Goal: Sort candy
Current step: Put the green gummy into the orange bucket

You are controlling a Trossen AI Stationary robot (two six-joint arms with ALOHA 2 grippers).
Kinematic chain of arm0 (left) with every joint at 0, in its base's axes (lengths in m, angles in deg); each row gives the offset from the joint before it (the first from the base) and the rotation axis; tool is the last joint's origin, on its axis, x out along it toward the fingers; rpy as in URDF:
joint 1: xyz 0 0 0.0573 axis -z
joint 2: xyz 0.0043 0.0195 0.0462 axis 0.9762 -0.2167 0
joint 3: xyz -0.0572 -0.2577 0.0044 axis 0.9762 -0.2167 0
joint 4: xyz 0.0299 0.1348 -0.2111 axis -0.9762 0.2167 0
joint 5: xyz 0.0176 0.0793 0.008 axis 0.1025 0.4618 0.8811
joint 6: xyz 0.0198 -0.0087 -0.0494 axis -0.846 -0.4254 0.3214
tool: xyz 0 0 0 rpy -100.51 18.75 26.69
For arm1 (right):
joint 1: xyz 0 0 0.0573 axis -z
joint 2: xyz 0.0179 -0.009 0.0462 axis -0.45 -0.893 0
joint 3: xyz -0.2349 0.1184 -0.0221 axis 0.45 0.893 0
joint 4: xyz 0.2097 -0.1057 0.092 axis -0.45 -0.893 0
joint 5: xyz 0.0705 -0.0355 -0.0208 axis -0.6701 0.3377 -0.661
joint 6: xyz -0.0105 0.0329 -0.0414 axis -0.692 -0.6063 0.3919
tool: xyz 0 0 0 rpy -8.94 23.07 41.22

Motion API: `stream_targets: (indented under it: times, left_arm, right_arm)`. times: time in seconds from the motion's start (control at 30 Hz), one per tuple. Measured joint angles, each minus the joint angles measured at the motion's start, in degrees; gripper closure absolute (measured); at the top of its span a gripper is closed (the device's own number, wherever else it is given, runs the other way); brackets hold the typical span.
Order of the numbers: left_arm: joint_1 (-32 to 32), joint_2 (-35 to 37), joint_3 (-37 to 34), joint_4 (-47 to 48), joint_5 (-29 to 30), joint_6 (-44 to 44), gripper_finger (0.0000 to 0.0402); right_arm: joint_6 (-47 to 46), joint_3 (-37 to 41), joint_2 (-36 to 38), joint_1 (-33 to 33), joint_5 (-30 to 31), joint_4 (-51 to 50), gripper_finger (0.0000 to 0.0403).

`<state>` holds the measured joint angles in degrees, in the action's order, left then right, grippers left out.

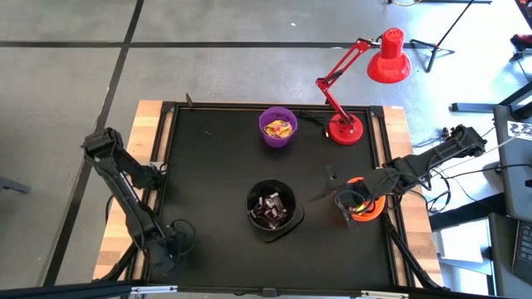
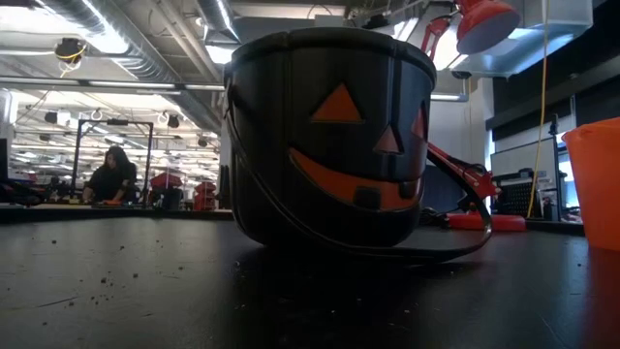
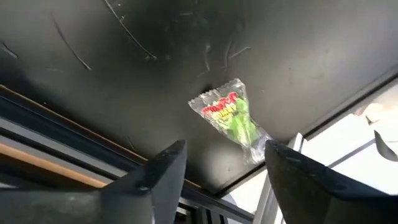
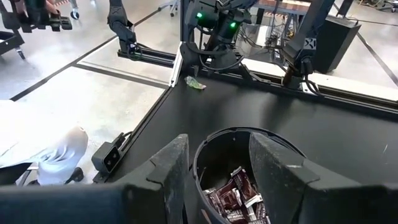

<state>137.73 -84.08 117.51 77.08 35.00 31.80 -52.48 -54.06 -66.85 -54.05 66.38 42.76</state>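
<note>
- I am seeing the left gripper (image 3: pixel 224 177) hovering at the near left corner of the black table (image 1: pixel 216 174), its fingers (image 3: pixel 163 171) standing apart with nothing between them.
- A clear-wrapped candy (image 3: pixel 229 117) with green and red print is lying flat on the table just beyond those fingers, close to the table edge and not touching them.
- I am seeing the right gripper (image 4: pixel 217 168) sitting at the right side, by the orange bowl (image 1: pixel 366 203); its fingers are standing apart, empty.
- The black bowl (image 1: pixel 272 209) near the table's middle is holding dark brown wrapped pieces (image 4: pixel 236 196).
- The purple bowl (image 1: pixel 278 127), farther back, is holding yellow pieces (image 1: pixel 278 128).
- A red lamp (image 1: pixel 349 124) is standing at the far right.
</note>
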Motion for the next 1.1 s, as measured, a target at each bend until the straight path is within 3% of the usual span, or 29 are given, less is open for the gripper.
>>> stream_targets:
  times: [0.27, 0.47, 0.77, 0.9, 1.1]
  left_arm:
    - [-1.2, -1.5, 0.0, -0.2, -0.1, 0.4, 0.0156]
    - [-1.6, -3.0, -1.8, -9.6, 2.0, 3.4, 0.0149]
    - [-1.6, -10.1, -2.3, -10.6, -8.0, 4.7, 0.0152]
    - [-2.2, -10.2, -2.3, -10.4, -7.8, 3.3, 0.0178]
    - [-5.0, -10.2, -2.3, -9.6, -8.2, -1.7, 0.0275]
  right_arm:
    - [0.0, 0.0, 0.0, 0.0, 0.0, 0.0, 0.0236]
    - [0.0, 0.0, 0.0, 0.0, 0.0, -0.2, 0.0236]
    - [0.0, 0.0, 0.0, 0.0, 0.0, -0.1, 0.0236]
    - [0.0, 0.0, 0.0, 0.0, 0.0, 0.0, 0.0236]
    - [0.0, 0.0, 0.0, 0.0, 0.5, 0.1, 0.0236]
